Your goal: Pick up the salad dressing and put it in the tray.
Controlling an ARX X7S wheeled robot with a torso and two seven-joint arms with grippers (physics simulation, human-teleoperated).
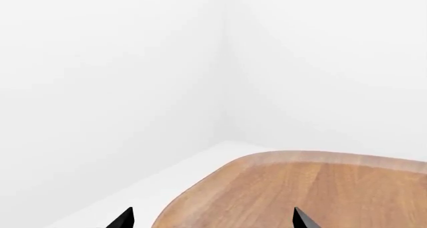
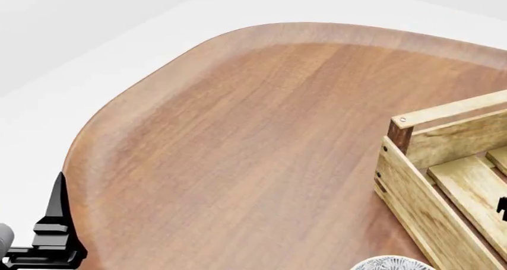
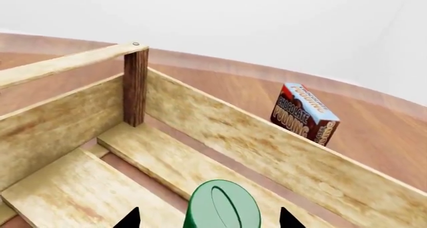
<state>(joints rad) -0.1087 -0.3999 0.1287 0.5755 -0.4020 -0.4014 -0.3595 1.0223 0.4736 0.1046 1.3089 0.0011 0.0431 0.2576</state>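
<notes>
The salad dressing (image 3: 223,205) shows its green cap, tilted, between the fingertips of my right gripper (image 3: 210,220), over the slatted floor inside the tray (image 3: 267,143). Those fingertips stand wide, with a gap on each side of the cap, so the gripper is open. In the head view the tray (image 2: 412,181) sits at the table's right side, and only a black speck of the right gripper (image 2: 500,206) shows above it. My left gripper (image 1: 213,219) is open and holds nothing. In the head view the left gripper (image 2: 57,222) hangs off the table's left edge.
A blue-and-red pudding carton (image 3: 303,114) stands on the wooden table (image 2: 237,133) just beyond the tray's far wall. A grey-white patterned bowl (image 2: 392,263) peeks in near the tray's front corner. White walls and floor surround the table.
</notes>
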